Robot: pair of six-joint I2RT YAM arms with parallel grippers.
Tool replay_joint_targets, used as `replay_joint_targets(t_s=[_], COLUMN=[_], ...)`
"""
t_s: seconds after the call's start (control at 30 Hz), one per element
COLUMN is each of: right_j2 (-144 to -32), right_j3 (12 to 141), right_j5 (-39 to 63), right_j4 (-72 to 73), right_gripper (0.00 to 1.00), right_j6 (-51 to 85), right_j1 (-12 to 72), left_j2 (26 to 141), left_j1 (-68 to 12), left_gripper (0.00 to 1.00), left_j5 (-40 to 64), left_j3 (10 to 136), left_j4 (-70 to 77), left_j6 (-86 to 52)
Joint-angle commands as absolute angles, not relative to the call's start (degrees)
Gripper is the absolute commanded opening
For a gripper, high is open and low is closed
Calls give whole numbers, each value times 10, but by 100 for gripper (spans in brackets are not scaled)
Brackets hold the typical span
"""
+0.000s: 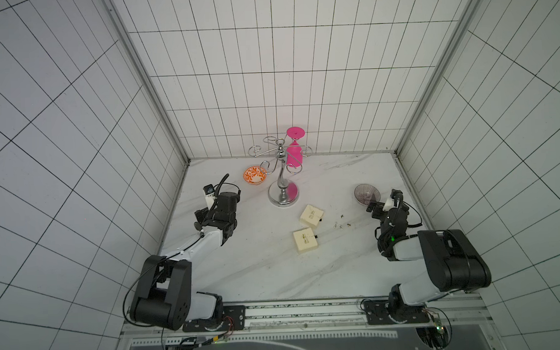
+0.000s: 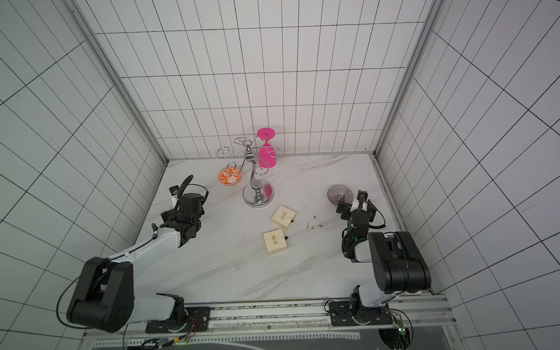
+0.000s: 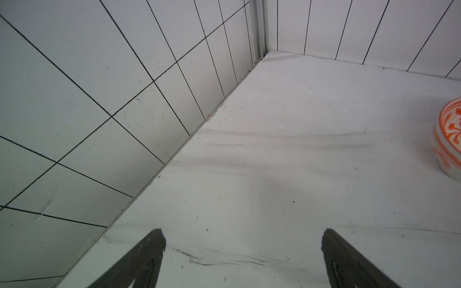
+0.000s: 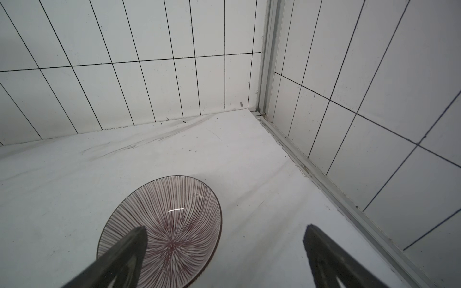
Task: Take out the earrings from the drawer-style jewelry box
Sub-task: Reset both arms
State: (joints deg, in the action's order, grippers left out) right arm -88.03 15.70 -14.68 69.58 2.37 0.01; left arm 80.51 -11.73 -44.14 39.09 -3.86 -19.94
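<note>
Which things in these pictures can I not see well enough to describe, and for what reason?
- Earrings: in both top views, only tiny specks on the table; shape and number unclear.
- Cream boxes: in both top views, the lid print is too small to read; the insides are hidden.
- Orange patterned bowl: cut off by the left wrist view's edge.
- Striped bowl: partly covered by the right gripper in the right wrist view.

Tabletop layout.
Near box lies before far box, close to it. Earrings lie on the tabletop right of both. Stand is behind the boxes, left bowl at its left, right bowl behind the earrings.
</note>
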Motion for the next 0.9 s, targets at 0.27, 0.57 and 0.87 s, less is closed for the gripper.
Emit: replay_joint_targets(t_s=[0.27, 0.57, 0.87], right_j2=[-880, -880, -880], right_j3=[137, 137, 136], right_j5=[-136, -136, -136], right_j4=[726, 727, 728], right_gripper=[100, 100, 100], right_j6=[13, 13, 13], right_j1=[-2, -3, -2], left_j2=[872, 870, 898], left_j1=[-118, -106, -83], left_gripper=[97, 98, 98], left_j5=[-464, -399, -403], left_j3=[361, 332, 358], left_j4=[165, 265, 258], left_j6=[-146, -101, -97])
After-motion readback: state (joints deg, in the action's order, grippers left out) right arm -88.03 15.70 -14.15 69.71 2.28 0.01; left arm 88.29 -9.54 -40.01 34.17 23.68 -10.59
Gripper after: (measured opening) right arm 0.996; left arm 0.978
